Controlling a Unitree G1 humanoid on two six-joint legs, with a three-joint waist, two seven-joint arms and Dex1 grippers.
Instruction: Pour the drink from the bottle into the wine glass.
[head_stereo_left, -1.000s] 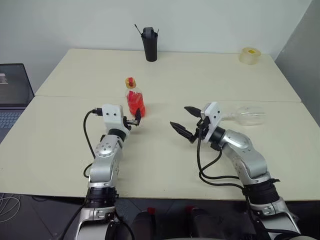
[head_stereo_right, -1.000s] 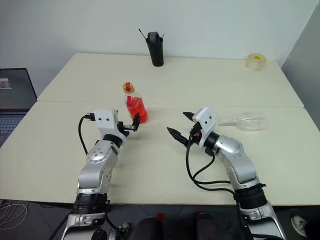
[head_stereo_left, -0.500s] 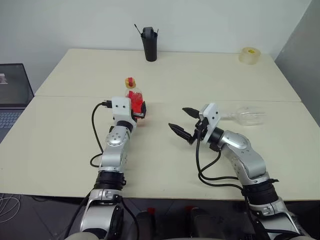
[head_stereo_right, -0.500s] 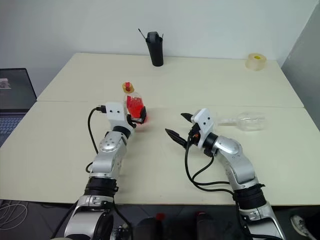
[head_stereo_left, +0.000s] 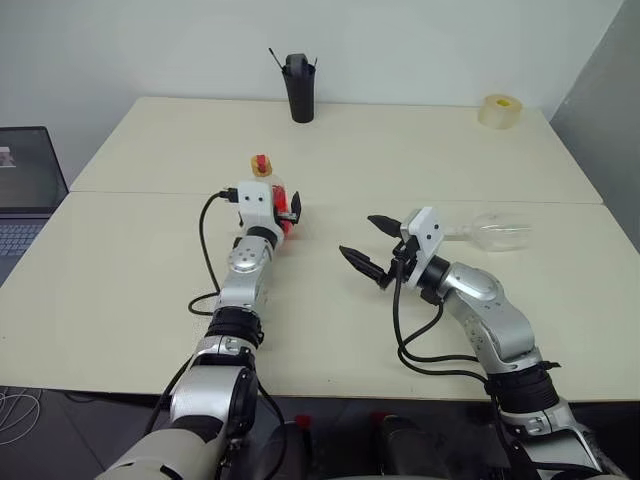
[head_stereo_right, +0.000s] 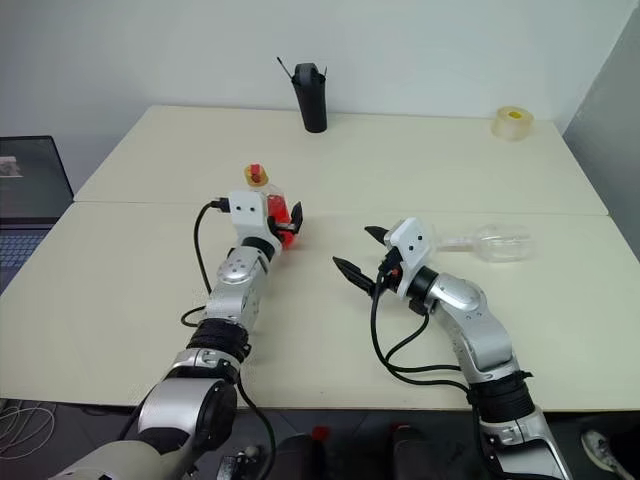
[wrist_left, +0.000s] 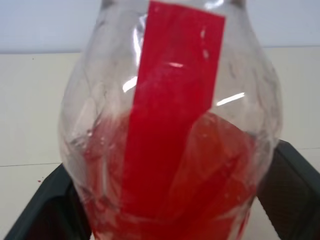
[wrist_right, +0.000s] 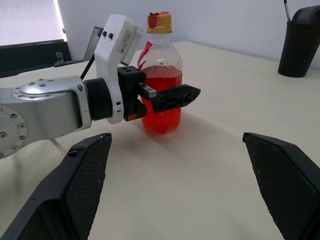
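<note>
Your left pincer (wrist_right: 165, 97) has its fingers on either side of the bottle (head_stereo_left: 268, 195), low on the rounded body where the drink (wrist_left: 200, 165) sits. They flank it closely, but whether the pads press the plastic you cannot tell, so treat the bottle as bracketed, not held. Your right pincer (head_stereo_left: 368, 247) hangs wide and empty over the middle of the table (head_stereo_left: 120, 270).

The bottle stands upright near the table's centre seam, long axis vertical, yellow-red cap on top and on. The wine glass (head_stereo_left: 497, 230) is not upright: it lies on its side well to the right, beyond the right pincer, long axis roughly across the table, stem toward the pincer and bowl away from it.

What could go wrong:
- Closing hard on thin, rounded plastic may buckle it or squeeze it up out of the fingers.
- Pushing further forward may tip the bottle.
- The glass can roll if nudged.
- Pouring into a lying glass, or with the cap on, gets you nothing but spillage.
</note>
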